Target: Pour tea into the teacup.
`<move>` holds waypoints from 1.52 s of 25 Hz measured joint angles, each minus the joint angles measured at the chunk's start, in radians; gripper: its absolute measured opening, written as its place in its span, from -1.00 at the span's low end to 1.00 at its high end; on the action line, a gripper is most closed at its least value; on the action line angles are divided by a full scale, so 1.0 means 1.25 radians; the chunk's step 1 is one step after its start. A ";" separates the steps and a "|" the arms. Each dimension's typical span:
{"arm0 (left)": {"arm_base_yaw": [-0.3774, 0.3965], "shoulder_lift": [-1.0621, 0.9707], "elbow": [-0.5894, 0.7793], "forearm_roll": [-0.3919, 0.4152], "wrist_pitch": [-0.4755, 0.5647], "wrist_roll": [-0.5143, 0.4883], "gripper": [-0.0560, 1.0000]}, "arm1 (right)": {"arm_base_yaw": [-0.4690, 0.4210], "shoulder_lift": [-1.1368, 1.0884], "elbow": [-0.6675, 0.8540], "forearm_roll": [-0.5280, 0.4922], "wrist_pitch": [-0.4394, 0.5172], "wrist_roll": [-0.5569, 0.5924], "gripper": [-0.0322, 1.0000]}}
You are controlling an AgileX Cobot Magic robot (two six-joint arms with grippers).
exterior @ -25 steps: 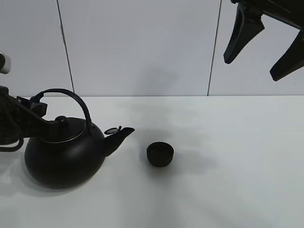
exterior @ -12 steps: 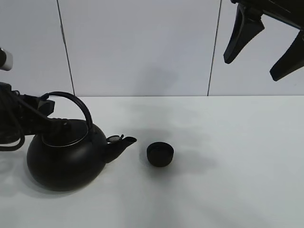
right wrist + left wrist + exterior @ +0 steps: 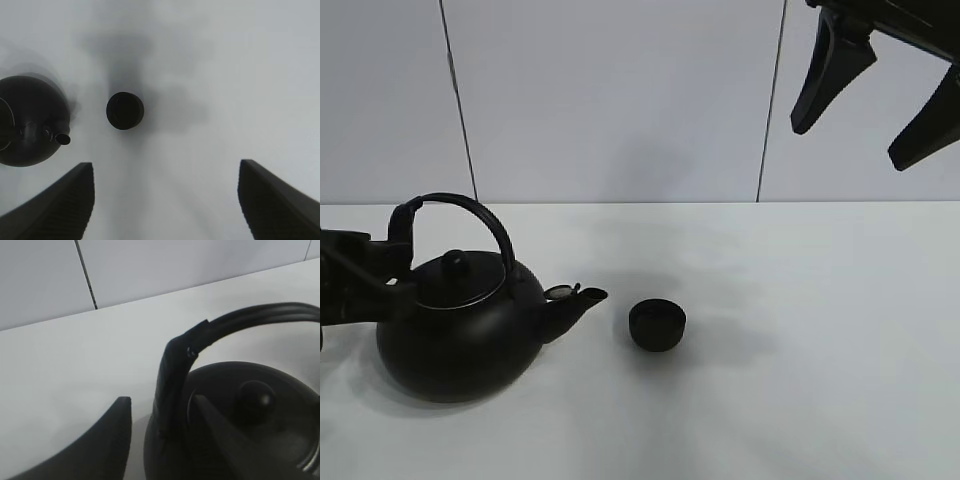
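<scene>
The big black kettle point(image 3: 460, 335) stands upright on the white table at the left, with its spout point(image 3: 582, 298) pointing right toward the teacup point(image 3: 657, 325). The small black teacup stands a little right of the spout. My left gripper point(image 3: 398, 262) is open at the left end of the kettle's arched handle point(image 3: 172, 375). In the left wrist view the handle passes between the two fingers with gaps on both sides. My right gripper point(image 3: 850, 143) is open and empty, high above the table's right side. Its wrist view looks down on the teacup point(image 3: 125, 110) and the kettle point(image 3: 27, 125).
The white table point(image 3: 800, 380) ends at a grey panelled wall point(image 3: 620, 100) behind. Nothing else stands on it.
The kettle, tilted a second ago, has settled level on the table. My left gripper has let go of the handle. The right arm has not moved.
</scene>
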 joint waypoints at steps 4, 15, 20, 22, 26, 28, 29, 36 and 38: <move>0.000 0.000 0.034 0.028 -0.055 -0.046 -0.36 | 0.000 0.000 0.000 0.000 0.000 0.000 0.12; 0.000 -0.001 0.084 -0.009 -0.062 -0.115 -0.36 | 0.000 0.000 0.000 0.000 0.000 0.000 0.12; 0.000 -0.001 0.084 -0.036 -0.063 -0.116 -0.36 | 0.000 0.000 0.000 0.000 0.000 0.000 0.12; 0.000 -0.002 0.084 -0.037 -0.064 -0.116 -0.36 | 0.000 0.000 0.000 0.000 0.000 0.000 0.12; 0.000 -0.020 0.084 -0.040 -0.064 -0.116 -0.36 | 0.000 0.000 0.000 0.000 0.000 0.000 0.12; 0.000 -0.044 0.084 -0.045 -0.064 -0.111 -0.36 | 0.000 0.000 0.000 0.000 0.000 0.000 0.12; 0.000 -0.063 0.084 -0.053 -0.064 -0.105 -0.36 | 0.000 0.000 0.000 0.000 0.000 0.000 0.12; 0.000 -0.201 0.062 -0.082 -0.052 -0.019 -0.36 | 0.000 0.000 0.000 0.000 0.000 0.000 0.12; 0.000 -0.234 0.041 -0.082 -0.017 -0.008 -0.36 | 0.000 0.000 0.000 0.000 0.000 0.000 0.12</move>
